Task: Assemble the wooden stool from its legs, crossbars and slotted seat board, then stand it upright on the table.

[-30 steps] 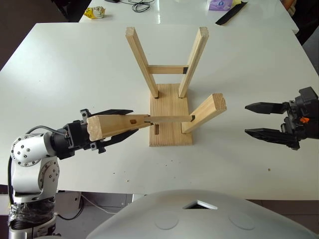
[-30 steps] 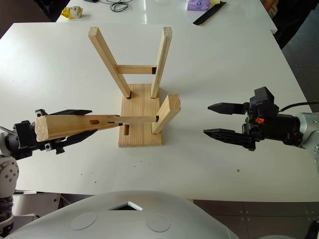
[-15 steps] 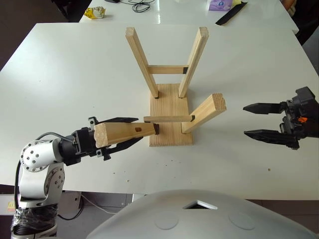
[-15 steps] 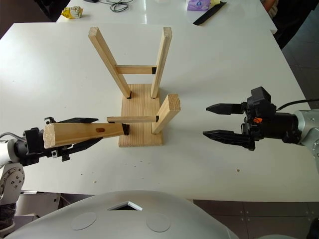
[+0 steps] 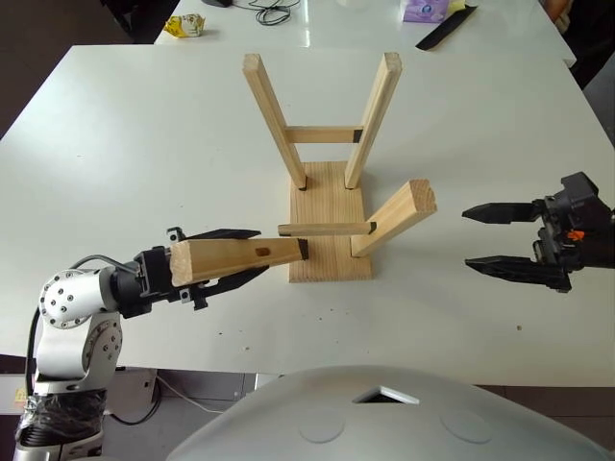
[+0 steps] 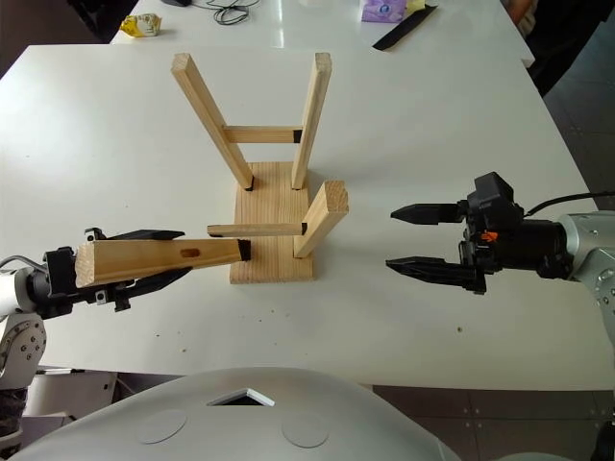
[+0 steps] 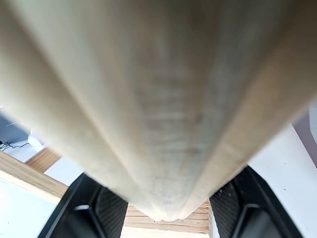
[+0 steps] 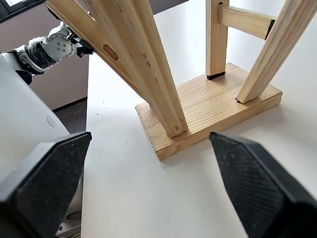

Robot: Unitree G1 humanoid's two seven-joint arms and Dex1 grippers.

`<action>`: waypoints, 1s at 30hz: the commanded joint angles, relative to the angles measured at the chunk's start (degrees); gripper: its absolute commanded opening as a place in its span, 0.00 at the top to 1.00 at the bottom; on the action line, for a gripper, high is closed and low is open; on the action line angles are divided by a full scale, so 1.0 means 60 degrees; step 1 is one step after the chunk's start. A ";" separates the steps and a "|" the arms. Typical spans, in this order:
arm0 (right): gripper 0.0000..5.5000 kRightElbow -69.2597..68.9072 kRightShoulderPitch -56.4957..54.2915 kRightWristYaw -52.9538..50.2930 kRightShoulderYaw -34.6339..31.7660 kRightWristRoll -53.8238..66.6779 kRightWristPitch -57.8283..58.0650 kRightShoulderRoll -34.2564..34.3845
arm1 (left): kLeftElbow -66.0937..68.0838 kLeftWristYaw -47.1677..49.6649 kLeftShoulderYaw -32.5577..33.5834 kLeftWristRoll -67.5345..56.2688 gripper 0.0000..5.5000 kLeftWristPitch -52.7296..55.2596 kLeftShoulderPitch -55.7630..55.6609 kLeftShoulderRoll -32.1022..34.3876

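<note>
Your left claw point(image 5: 259, 253) is clamped on the loose leg point(image 5: 231, 259). One black finger lies along each side of the leg, which points at about 3 o'clock toward the seat board point(image 5: 327, 206). The leg's dark tip sits at the board's left edge near its near-left corner. You cannot tell whether it touches the wood. Its oval mortise faces up.

Just beyond that tip, toward 12 o'clock, hangs the free end of the near crossbar point(image 5: 325, 229). Its other end is seated in the third leg point(image 5: 394, 218), which stands in the board's near-right slot and leans out toward 2 o'clock.

At the board's far end, two legs point(image 5: 273, 117) point(image 5: 373, 117) stand splayed in their slots. The far crossbar point(image 5: 320, 134) joins them.

Your right claw point(image 5: 465, 237) hovers over the white table point(image 5: 125, 144) at 3 o'clock from the board, well apart from the third leg. Its two fingers are spread wide and hold nothing, and they point back toward 9 o'clock. The right wrist view shows the board's near-right corner and the third leg's foot between those fingers, farther off.

On the next table at 12 o'clock lie a crumpled yellow item point(image 5: 183, 24), a cable point(image 5: 274, 12) and a black strip point(image 5: 444, 29).
</note>
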 commanded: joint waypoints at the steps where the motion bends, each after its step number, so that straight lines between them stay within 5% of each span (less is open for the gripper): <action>1: 0.20 -0.0232 -0.0011 -0.0058 0.0086 -0.0036 -0.0075 -0.0020 | 0.0355 -0.0230 -0.0356 0.0187 0.62 0.1206 -0.0164 0.0818; 10: 0.20 -0.0550 0.0091 -0.0215 0.0150 0.0000 -0.0142 0.0138 | 0.0493 -0.0633 -0.0666 -0.0304 0.62 0.2362 -0.1296 0.1753; 30: 0.20 -0.0897 -0.0269 -0.0651 0.1155 -0.0163 -0.0492 0.0536 | 0.1099 -0.1173 -0.1685 -0.0074 0.62 0.3364 -0.2943 0.1995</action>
